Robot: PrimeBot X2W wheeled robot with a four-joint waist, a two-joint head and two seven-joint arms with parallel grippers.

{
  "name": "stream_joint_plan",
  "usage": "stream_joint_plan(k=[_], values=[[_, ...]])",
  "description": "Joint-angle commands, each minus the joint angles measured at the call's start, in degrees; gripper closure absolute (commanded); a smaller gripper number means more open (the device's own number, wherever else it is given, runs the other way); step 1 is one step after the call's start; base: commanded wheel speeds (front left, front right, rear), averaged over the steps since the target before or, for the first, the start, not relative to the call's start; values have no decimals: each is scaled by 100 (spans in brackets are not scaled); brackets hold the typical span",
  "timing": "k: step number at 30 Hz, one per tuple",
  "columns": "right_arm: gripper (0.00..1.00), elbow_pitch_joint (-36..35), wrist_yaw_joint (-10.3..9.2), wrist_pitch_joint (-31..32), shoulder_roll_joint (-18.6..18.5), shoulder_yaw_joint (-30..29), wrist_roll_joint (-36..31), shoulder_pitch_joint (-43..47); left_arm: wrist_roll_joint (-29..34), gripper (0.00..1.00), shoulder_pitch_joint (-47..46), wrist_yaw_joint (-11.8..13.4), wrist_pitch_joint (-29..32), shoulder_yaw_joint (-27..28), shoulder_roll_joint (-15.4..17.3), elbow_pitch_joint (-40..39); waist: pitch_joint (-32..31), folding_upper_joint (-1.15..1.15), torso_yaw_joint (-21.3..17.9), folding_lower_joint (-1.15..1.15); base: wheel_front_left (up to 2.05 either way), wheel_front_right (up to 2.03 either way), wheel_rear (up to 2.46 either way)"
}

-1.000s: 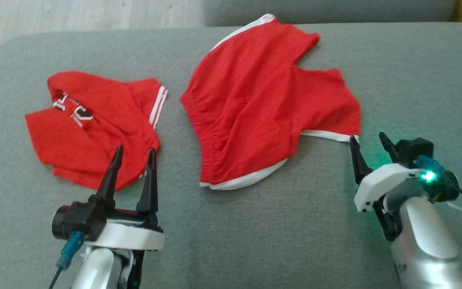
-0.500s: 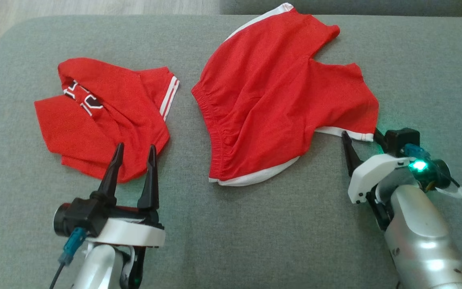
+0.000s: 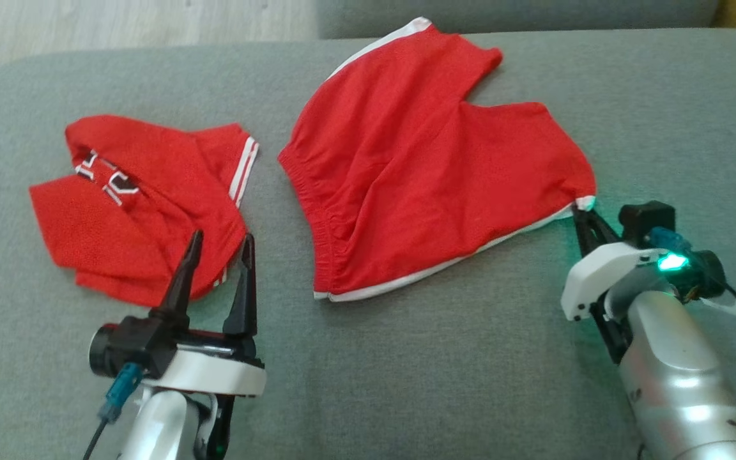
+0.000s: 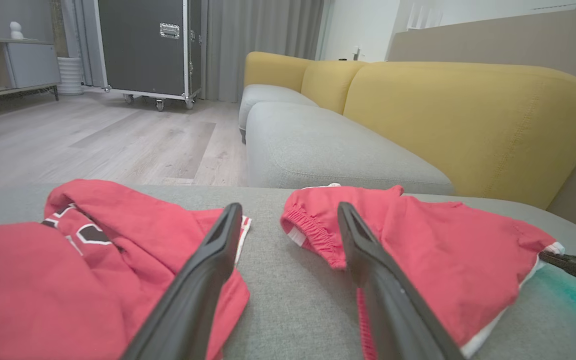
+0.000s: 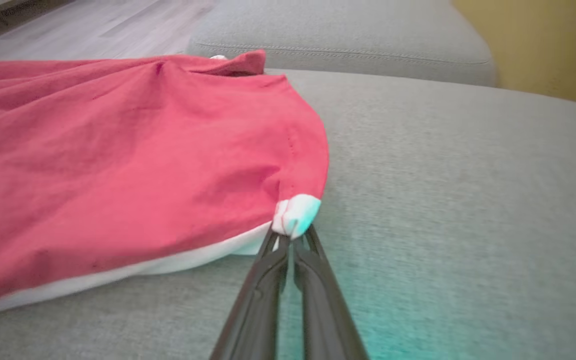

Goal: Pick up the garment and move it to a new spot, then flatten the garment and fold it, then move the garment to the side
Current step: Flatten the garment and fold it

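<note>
Red shorts (image 3: 419, 166), hem corner inside the closed right pincer (image 3: 582, 212)

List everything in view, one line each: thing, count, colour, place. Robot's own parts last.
shorts: one, red with white trim, spread on the middle of the sofa seat
shirt: one, red with white stripes, folded, on the seat to the left of the shorts
sofa seat: one, grey, under both garments
sofa back: one, yellow, beyond the clothes
floor: one, pale wood, past the seat's far edge
case: one, dark with metal edges, on wheels on the floor
curtain: one, grey, beside the case
left gripper: one, dark fingers, open, at the shirt's near edge
right gripper: one, dark fingers, shut on the shorts' white corner
</note>
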Motion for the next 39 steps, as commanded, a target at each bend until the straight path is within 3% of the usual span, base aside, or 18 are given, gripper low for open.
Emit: stream_joint_plan(k=[1, 6, 11, 17, 30, 31, 32, 33, 34, 39], values=[[100, -159, -5, -78, -32, 87, -13, -114, 49, 0, -138, -40, -54, 182, 21, -147, -85, 0, -87, 0, 0, 0, 0], [100, -192, -5, 21, -220, 202, 123, -3, 63, 0, -51, -106, -54, -212, 27, 15, -222, 0, -250, 0, 0, 0, 0], [100, -243, -5, 263, -344, 690, 441, 70, -223, 0, -79, -136, 25, -1141, 227, 521, -252, 0, -414, 0, 0, 0, 0], [100, -423, -5, 444, -449, 1146, 827, 19, -590, 0, -425, -138, 339, -1797, 483, 993, -110, 0, -547, 0, 0, 0, 0], [100, -832, -5, 652, -668, 1656, 1237, -121, -989, 0, -1211, -139, 231, -2334, 620, 1564, 191, 0, -706, 0, 0, 0, 0], [100, -858, -5, 662, -684, 1674, 1255, -127, -1018, 6, -1253, -139, 230, -2399, 632, 1595, 205, 0, -714, 0, 0, 0, 0], [100, -858, -5, 662, -684, 1674, 1255, -127, -1018, 6, -1253, -139, 230, -2399, 632, 1595, 205, 0, -714, 0, 0, 0, 0], [100, -883, -5, 671, -698, 1689, 1273, -132, -1042, 71, -1293, -139, 234, -2464, 650, 1628, 217, 0, -721, 0, 0, 0, 0], [100, -909, -5, 679, -710, 1701, 1292, -136, -1066, 100, -1332, -139, 232, -2517, 669, 1659, 226, 0, -727, 0, 0, 0, 0], [100, -1029, -5, 698, -775, 1735, 1390, -129, -1170, 100, -1514, -139, 162, -2621, 769, 1758, 232, 0, -734, 0, 0, 0, 0]])
